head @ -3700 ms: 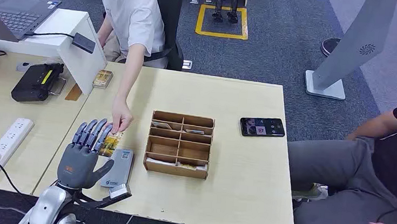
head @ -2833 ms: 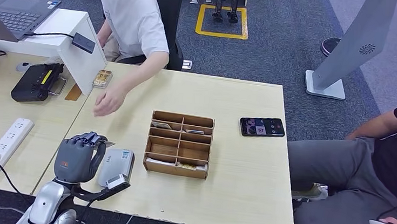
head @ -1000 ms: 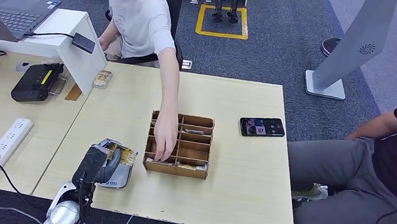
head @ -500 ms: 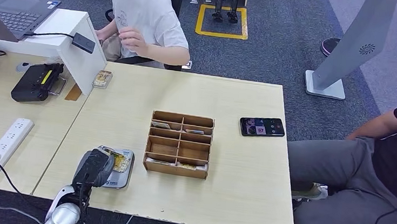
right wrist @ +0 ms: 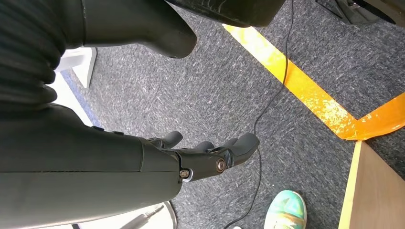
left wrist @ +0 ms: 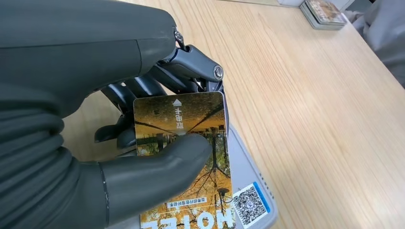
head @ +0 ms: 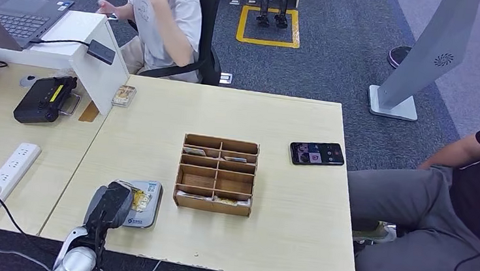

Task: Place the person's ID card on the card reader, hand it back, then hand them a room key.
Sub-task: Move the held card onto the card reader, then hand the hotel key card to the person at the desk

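My left hand [left wrist: 119,143] pinches the ID card [left wrist: 184,157] between thumb and fingers, just over the card reader [head: 142,212]; my right hand [right wrist: 191,157] hangs empty, fingers apart.

card reader [left wrist: 248,191]: mostly hidden under ID card [left wrist: 186,143] | card cut off at edge

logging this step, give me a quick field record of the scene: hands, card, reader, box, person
left hand: pinches the card between thumb and fingers
card: orange printed card, held over the card reader
card reader: grey pad by the table's near edge, beside the wooden box
right hand: holds nothing, hangs over grey carpet
wooden box: compartmented, mid-table, cards in some slots
phone: lies to the right of the box, screen lit
person: seated at the table's far side, hands off the table
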Robot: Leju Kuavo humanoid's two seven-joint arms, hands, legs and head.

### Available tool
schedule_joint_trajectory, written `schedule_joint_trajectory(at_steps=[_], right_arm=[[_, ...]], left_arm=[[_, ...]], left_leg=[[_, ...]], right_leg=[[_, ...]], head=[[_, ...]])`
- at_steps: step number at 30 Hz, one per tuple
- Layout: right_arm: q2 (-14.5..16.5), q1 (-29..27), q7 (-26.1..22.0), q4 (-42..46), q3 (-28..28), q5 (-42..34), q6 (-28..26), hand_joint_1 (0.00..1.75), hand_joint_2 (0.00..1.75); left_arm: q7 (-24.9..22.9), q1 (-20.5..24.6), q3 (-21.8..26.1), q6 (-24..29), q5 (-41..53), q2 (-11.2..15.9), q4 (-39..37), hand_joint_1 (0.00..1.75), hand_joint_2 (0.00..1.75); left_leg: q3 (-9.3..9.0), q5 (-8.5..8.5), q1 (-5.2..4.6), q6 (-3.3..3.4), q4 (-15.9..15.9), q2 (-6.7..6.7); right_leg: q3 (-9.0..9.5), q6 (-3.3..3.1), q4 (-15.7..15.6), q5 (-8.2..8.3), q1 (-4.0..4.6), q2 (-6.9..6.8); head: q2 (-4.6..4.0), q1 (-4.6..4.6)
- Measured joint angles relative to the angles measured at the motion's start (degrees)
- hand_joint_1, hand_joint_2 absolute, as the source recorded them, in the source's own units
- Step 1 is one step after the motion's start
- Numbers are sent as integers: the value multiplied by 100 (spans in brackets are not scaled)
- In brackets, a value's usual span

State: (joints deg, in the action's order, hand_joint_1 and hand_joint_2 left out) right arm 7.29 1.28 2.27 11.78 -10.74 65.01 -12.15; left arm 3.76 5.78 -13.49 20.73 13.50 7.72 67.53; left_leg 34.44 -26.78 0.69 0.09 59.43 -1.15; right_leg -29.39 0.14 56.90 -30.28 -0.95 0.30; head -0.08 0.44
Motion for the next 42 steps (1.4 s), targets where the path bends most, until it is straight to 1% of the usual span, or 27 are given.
schedule_joint_trajectory(at_steps=[3, 6, 9, 12, 14, 16, 18, 21, 25, 30, 38, 42], right_arm=[[-3, -2, 4, 0, 33, -33, 3, 0, 175], [-5, -3, 11, 2, 76, -62, 20, 0, 175], [-7, -3, 29, 7, 115, -106, 41, 0, 175], [-11, -6, 41, 10, 177, -143, 67, 0, 175], [-15, -8, 47, 11, 221, -168, 69, 0, 175], [-21, -12, 39, 16, 261, -202, 50, 0, 175], [-30, -22, 15, 26, 312, -242, 20, 0, 175], [-44, -35, -27, 41, 391, -305, 3, 0, 175], [-58, -42, -61, 56, 512, -379, 16, 0, 175], [-74, -40, -83, 96, 652, -438, 82, 0, 175], [-95, -41, -90, 128, 764, -447, 95, 0, 175], [-101, -41, -91, 148, 826, -447, 114, 0, 175]], left_arm=[[-62, 6, 10, 198, 413, 0, -81, 175, 175], [-284, 17, 9, 473, 1250, 2, -173, 175, 175], [-373, 18, 26, 491, 1707, -5, -245, 175, 175], [-319, 17, 73, 417, 1745, -22, -283, 175, 175], [-234, 18, 128, 296, 1567, -38, -291, 175, 175], [-43, 19, 218, 119, 1147, -72, -290, 175, 175], [334, 13, 320, 0, 572, -121, -266, 175, 175], [906, -3, 415, -40, -187, -199, -126, 175, 175], [1312, 19, 487, -14, -843, -262, 198, 175, 175], [1527, 110, 543, 115, -1048, -296, 565, 175, 175], [1585, 167, 566, 164, -1078, -302, 784, 175, 175], [1865, 212, 597, 463, -963, -305, 847, 175, 175]], left_leg=[[-1, 0, 0, 0, 0, 0], [-4, 0, 0, 0, 0, 0], [-7, 0, 0, 0, 0, -1], [-10, 0, 0, 0, -1, -2], [-12, 0, 0, -1, -1, -3], [-14, 1, 0, -1, -1, -4], [-15, 2, 0, -1, 0, -4], [-14, 4, 0, -1, 0, -4], [-14, 5, 0, -2, 1, -2], [-14, 5, 1, -2, 1, -2], [-14, 5, 1, -2, 1, 0], [-14, 5, 1, -2, 2, 0]], right_leg=[[1, 0, 0, 0, 0, 0], [4, 0, 0, 0, 0, 0], [8, 0, 0, 0, 0, -1], [11, 0, 0, 0, 0, -2], [12, 0, 0, 0, 0, -2], [13, 0, 0, 0, 0, -3], [13, 0, 0, 0, 0, -3], [14, -1, 0, 2, 0, -3], [12, -5, 0, 5, 0, -2], [12, -5, 1, 5, 1, -2], [11, -5, 1, 5, 2, -1], [10, -5, 1, 5, 1, -1]], head=[[1, 0], [1, -1], [1, -1], [1, -1], [1, 0], [0, -1], [1, -1], [1, 0], [1, 0], [0, 0], [1, 0], [1, 0]])
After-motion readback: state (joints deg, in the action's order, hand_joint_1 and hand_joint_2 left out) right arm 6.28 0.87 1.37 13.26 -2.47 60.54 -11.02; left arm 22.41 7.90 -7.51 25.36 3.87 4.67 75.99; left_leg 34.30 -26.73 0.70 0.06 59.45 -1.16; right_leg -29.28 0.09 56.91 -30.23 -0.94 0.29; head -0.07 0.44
